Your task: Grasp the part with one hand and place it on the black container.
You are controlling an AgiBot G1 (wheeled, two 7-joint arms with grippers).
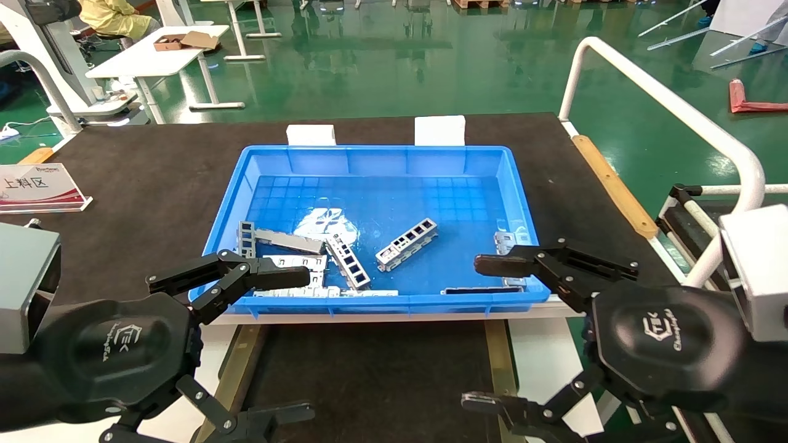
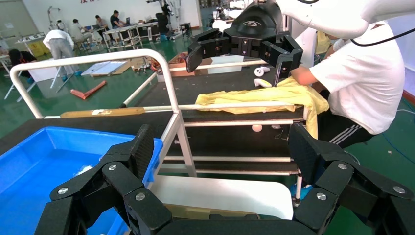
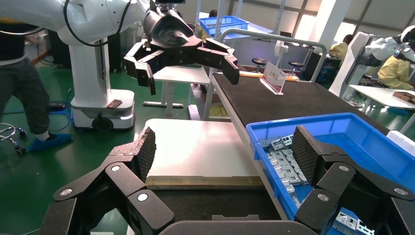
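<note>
Head view: a blue crate (image 1: 381,160) is flanked by the left gripper (image 1: 246,351) and right gripper (image 1: 486,332), both spread wide and empty — the part (image 1: 407,244) lies inside among overlapping strips, where a neighbour could be snagged.

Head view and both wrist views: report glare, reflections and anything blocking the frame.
Head view: a white glare patch sits on the floor of the blue crate, beside the part; the green floor mirrors the fixtures standing on it. Left wrist view: the open left gripper blocks the foreground. Right wrist view: the open right gripper fills the lower frame, with bright windows behind.
</note>
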